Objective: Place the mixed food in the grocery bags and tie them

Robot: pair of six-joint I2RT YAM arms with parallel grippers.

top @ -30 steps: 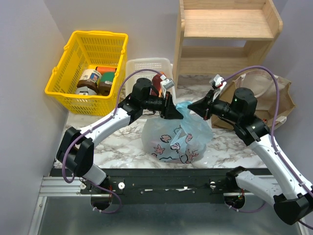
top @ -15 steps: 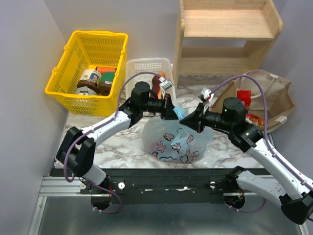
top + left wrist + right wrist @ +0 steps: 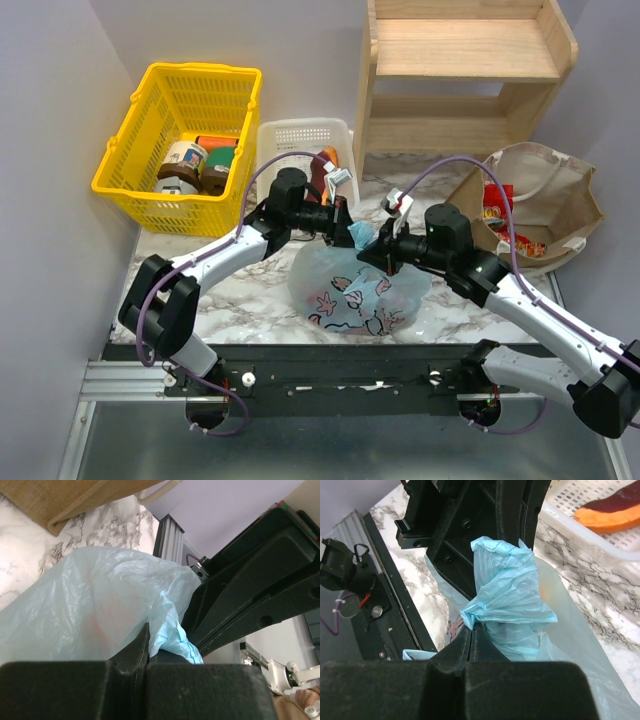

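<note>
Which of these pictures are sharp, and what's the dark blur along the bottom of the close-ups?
Top view: sharp, evenly lit, the light-blue bag clear. Left wrist view: the blur is the left fingers, too close to focus. Right wrist view: right fingers blurred, bag plastic crisp.

Even, diffuse overhead light; soft, faint shadows on the marble table [image 3: 250, 305]. Overhead view sharp throughout. Wrist views: dark, blurred foreground; light-blue bag [image 3: 507, 587] crisp, gently sheened, without harsh glare
</note>
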